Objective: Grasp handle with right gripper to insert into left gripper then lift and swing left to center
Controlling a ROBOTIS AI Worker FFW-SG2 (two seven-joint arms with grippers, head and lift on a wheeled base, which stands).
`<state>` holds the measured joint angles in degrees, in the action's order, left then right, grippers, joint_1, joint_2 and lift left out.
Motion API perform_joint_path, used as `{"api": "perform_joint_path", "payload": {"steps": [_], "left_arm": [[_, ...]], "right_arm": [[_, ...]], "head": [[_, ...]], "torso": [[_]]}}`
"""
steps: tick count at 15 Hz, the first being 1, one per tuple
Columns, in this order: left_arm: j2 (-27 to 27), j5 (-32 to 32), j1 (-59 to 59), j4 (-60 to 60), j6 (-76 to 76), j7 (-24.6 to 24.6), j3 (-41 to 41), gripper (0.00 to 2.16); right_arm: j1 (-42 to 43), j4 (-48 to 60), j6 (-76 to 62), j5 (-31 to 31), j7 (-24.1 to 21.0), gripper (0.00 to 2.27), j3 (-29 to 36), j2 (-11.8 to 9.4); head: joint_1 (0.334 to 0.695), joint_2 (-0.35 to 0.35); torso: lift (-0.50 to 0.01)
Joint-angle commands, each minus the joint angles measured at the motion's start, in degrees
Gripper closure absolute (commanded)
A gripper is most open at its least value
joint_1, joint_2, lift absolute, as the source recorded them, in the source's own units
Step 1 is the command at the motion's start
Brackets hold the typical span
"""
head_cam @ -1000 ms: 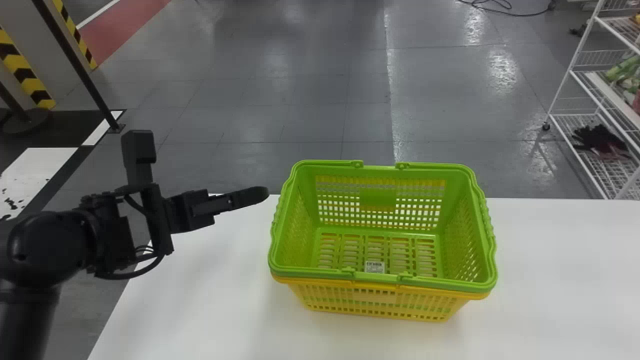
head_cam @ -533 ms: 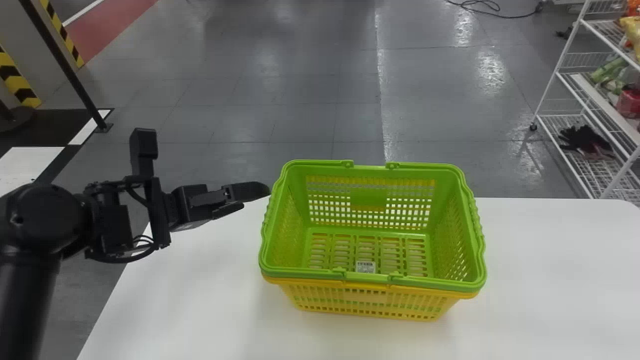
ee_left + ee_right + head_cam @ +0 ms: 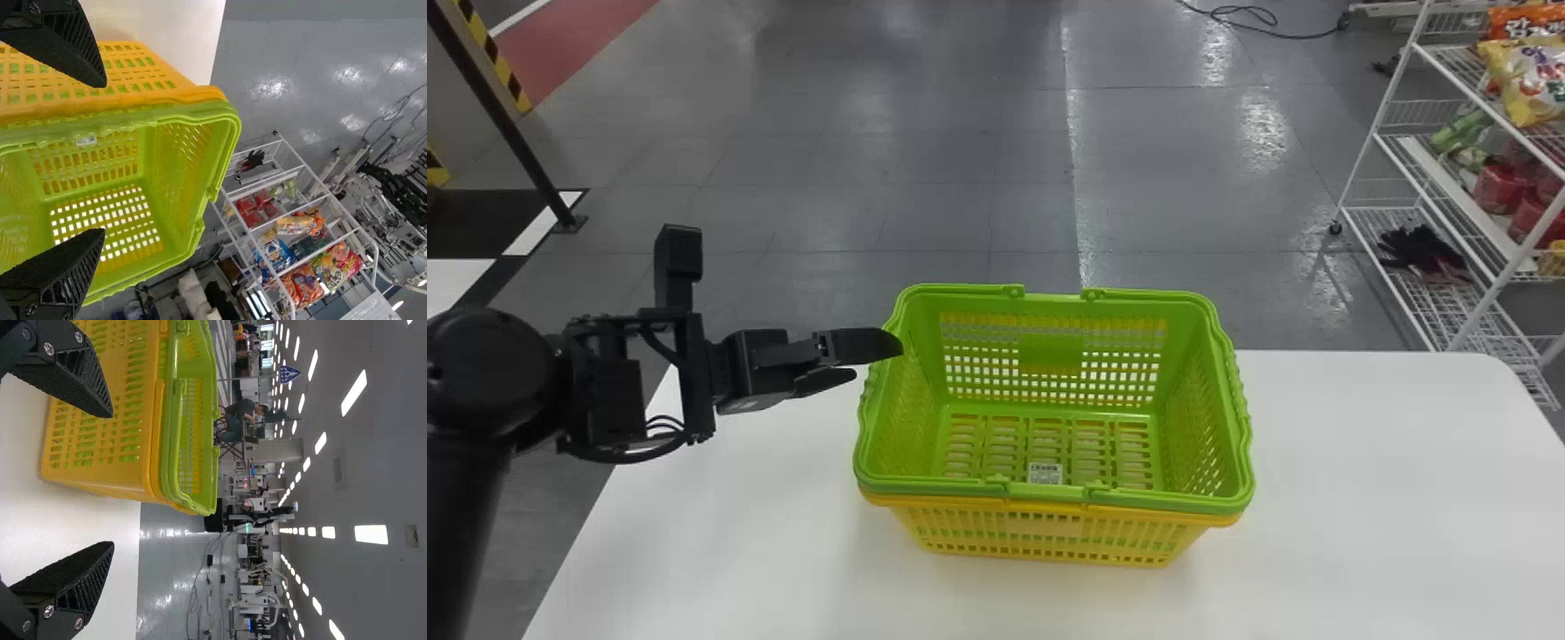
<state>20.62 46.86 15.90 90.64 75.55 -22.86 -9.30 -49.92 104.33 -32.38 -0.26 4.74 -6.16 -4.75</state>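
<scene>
"Left gripper (image 3: 879,360) first: what's my state there?"

"Released. From my seat its fingers stand well apart, ahead of the green basket (image 3: 1049,436), and in the head view one fingertip overlaps that basket's left rim. I can't tell whether it touches."

"And my right gripper (image 3: 111,480)?"

"Also released, fingers spread wide. I have it on the near side of the baskets, with the side of the yellow basket (image 3: 1040,538) close beyond one finger and white surface behind the other."

"Where's the handle I want?"

"Folded down, both of them. The left handle (image 3: 869,382) lies along the green basket's left end, near my left gripper; the right handle (image 3: 1240,391) lies along the opposite end."

"How do the baskets sit?"

"Upright, green nested inside yellow, on the white worktop (image 3: 1369,480). I can make out a small white label (image 3: 1045,473) low inside the green one."

"Anything farther out?"

"Past the worktop I've got grey floor (image 3: 854,196), with a thin black cable (image 3: 1294,36) lying on it. Off to the right stands a white wire rack (image 3: 1365,156), with snack bags (image 3: 1532,84) up high and black gloves (image 3: 1418,247) on a low shelf. A dark post (image 3: 498,116) leans across my left side of the picture."
</scene>
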Motion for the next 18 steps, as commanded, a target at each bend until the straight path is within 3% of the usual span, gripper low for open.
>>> {"api": "perform_joint_path", "payload": {"steps": [1, 11, 18], "left_arm": [[-0.15, 0.25, 0.01, -0.02, 0.00, -0.08, 0.16, 0.00], [-0.06, 9.48, 0.36, 1.03, 4.22, -0.43, -0.54, 0.00], [-0.06, 10.88, 4.49, 1.21, 5.63, 0.18, 1.74, 0.00]], "right_arm": [[0.00, 0.00, 0.00, 0.00, 0.00, 0.12, 0.01, 0.00], [0.00, -0.35, 0.00, 0.00, 0.00, 0.12, 0.28, 0.18], [0.18, 2.20, 0.35, -0.09, -0.08, 0.13, 3.44, 0.53]], "head": [[0.695, 0.066], [0.695, 0.029], [0.695, -0.022]], "torso": [[-0.093], [-0.093], [-0.093]]}}
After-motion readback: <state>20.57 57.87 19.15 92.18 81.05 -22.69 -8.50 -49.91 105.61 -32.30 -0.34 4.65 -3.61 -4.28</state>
